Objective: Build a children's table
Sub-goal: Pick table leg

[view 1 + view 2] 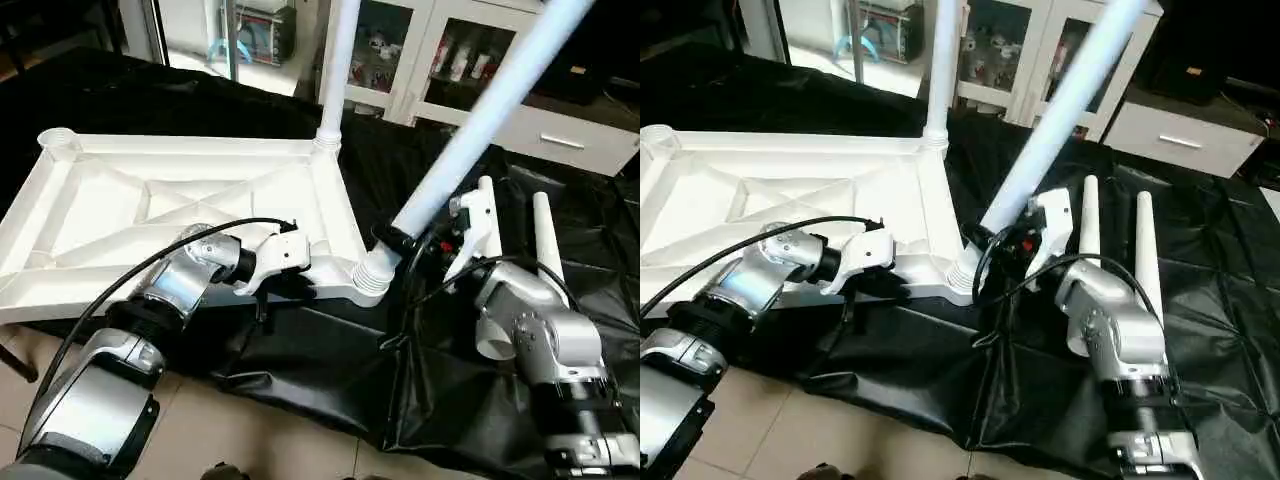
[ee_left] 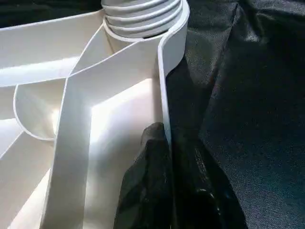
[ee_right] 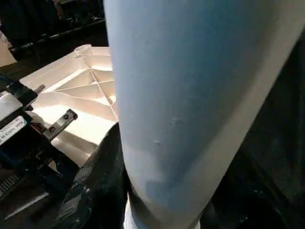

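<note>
We find our left gripper (image 2: 164, 176) pinched tight on the tabletop's (image 1: 180, 200) raised rim, one finger (image 2: 147, 186) inside it, the other outside, steadying the upturned top on the black cloth (image 1: 330, 370). Just past those fingers sits the corner socket (image 1: 372, 272). Our right gripper (image 1: 400, 240) is clamped round the slanted leg (image 1: 480, 125) just above that socket. We judge the leg must be stood upright before turning, or it may cross-thread. Beyond, one leg (image 1: 338, 70) stands fitted; two spare legs (image 1: 1115, 235) lie beside our right arm.
</note>
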Controlling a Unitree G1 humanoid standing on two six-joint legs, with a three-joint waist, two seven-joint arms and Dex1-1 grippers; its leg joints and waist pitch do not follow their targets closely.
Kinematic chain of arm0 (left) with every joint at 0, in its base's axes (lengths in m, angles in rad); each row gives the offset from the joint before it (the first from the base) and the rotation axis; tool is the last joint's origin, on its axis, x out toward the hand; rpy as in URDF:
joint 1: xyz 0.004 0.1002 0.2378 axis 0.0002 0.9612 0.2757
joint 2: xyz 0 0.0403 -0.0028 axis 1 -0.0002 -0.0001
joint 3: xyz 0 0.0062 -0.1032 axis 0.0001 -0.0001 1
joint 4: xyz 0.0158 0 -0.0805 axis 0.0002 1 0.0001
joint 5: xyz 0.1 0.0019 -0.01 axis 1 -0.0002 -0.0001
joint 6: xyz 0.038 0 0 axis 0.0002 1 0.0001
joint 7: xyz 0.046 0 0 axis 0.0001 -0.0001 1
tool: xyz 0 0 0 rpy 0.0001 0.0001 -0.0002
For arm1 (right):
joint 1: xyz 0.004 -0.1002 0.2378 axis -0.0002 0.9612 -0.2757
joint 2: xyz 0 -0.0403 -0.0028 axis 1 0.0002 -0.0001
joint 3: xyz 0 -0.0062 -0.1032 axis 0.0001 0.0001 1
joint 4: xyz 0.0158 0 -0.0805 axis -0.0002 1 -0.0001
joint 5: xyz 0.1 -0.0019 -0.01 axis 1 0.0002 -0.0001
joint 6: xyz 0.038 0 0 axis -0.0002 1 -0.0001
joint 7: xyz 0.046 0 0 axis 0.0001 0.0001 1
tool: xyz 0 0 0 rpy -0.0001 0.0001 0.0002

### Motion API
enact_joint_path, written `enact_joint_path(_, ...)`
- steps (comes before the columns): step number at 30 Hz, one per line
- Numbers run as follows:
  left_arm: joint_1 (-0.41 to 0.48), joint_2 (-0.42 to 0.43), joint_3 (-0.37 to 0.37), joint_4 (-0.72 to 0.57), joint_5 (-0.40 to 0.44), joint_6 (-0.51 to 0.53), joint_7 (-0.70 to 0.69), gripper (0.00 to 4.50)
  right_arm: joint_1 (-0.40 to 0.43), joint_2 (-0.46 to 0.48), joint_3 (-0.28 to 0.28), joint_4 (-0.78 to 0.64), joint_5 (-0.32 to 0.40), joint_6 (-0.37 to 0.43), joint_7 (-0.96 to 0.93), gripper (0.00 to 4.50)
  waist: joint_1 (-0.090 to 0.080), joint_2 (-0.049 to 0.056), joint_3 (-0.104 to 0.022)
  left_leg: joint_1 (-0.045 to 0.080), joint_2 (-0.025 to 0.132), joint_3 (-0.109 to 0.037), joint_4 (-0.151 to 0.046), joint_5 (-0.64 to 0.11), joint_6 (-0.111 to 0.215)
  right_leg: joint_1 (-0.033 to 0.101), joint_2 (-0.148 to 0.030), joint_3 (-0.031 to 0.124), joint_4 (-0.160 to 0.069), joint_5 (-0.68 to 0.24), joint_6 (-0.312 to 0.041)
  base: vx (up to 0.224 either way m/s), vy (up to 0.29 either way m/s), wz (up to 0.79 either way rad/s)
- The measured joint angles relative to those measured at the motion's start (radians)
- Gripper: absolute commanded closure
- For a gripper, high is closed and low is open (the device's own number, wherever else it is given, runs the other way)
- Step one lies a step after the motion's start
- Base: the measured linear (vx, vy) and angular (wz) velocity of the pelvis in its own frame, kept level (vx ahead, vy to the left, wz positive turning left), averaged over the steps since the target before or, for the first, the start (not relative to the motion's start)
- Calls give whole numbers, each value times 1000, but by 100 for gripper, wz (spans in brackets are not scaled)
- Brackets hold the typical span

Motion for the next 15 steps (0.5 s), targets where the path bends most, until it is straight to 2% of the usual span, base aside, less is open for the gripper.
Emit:
enact_joint_path(9,1,1,0,3,0,-1,-1,450,19,-39,53,-65,-36,8,4,269,-3,-1,0,4,-1,-1,-4,0,0,4,0,0,-3,-1,2,0,0,0)
enact_joint_path(15,2,0,0,3,1,-1,-4,450,-29,-81,104,-66,-65,46,30,269,-4,-2,-2,4,-2,-1,-6,0,0,5,0,0,-5,-2,2,0,0,0)
